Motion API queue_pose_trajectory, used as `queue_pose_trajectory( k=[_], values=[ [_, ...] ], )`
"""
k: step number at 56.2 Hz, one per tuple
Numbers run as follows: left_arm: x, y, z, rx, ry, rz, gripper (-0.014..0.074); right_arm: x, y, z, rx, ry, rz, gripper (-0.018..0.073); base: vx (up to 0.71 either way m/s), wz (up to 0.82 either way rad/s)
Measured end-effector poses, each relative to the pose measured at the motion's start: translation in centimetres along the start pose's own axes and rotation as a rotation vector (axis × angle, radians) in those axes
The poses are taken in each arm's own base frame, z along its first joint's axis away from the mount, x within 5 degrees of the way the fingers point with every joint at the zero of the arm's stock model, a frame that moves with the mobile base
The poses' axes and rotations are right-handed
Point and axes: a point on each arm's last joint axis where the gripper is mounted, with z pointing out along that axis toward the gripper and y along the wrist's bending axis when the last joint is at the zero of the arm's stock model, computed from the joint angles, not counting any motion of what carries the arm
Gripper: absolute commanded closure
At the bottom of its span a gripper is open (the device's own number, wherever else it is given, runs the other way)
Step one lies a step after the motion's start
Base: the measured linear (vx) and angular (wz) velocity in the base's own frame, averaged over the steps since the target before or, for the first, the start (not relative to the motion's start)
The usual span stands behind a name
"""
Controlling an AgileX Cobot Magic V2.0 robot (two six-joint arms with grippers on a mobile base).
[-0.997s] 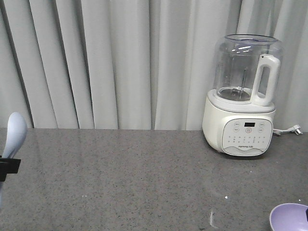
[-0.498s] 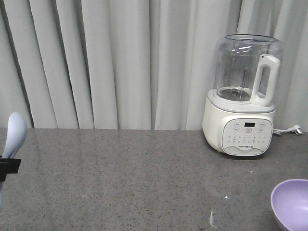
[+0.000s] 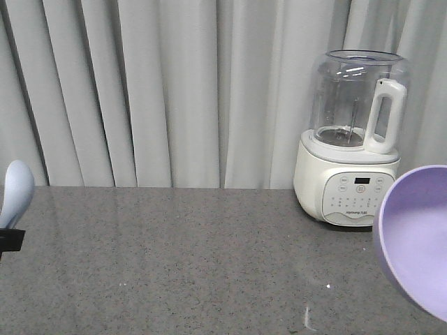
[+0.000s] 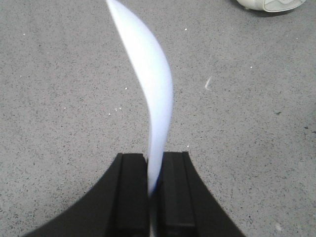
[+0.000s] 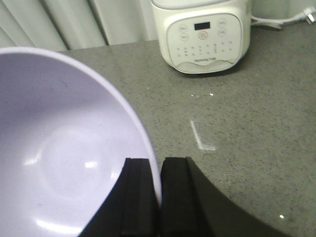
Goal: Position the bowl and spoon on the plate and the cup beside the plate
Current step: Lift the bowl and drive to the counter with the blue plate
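My left gripper (image 4: 154,165) is shut on the handle of the pale blue spoon (image 4: 150,74), which stands up from the jaws above the grey counter. The spoon (image 3: 15,192) also shows at the far left of the front view, with a black finger (image 3: 10,241) under it. My right gripper (image 5: 159,170) is shut on the rim of the lavender bowl (image 5: 64,143), one finger inside and one outside. The bowl (image 3: 415,237) hangs tilted at the right edge of the front view, its opening turned toward the camera. The plate and the cup are out of view.
A white blender with a clear jar (image 3: 353,139) stands at the back right of the grey speckled counter (image 3: 195,265), its cord (image 3: 418,188) trailing right. Grey curtains (image 3: 160,91) hang behind. A short white mark (image 5: 201,138) lies on the counter in front of the blender.
The bowl has risen from the lower right corner of the front view and tilted up in front of the blender's side. The spoon and left gripper shifted slightly left.
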Motion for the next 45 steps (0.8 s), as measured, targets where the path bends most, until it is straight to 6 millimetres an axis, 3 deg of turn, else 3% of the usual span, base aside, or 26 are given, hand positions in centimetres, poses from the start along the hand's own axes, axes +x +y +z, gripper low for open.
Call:
queue_pose_trajectory(
  k=[11,20,45],
  values=[
    [0.3,-0.9,-3.1,-0.003,-0.094,0.025,0.0600,0.8,1.9,-2.8,-0.060,-0.059,-0.065,0.0568,0.00,0.00],
    [0.6,-1.4,-4.7,-0.003,-0.143,0.039,0.0600,1.1,2.4,-3.7,-0.076,-0.081,-0.085,0.0568,0.00,0.00],
    [0.7,-1.4,-4.9,-0.002,-0.146,0.040,0.0600,1.1,2.4,-3.7,-0.076,-0.082,-0.085,0.0568,0.00,0.00]
  ],
)
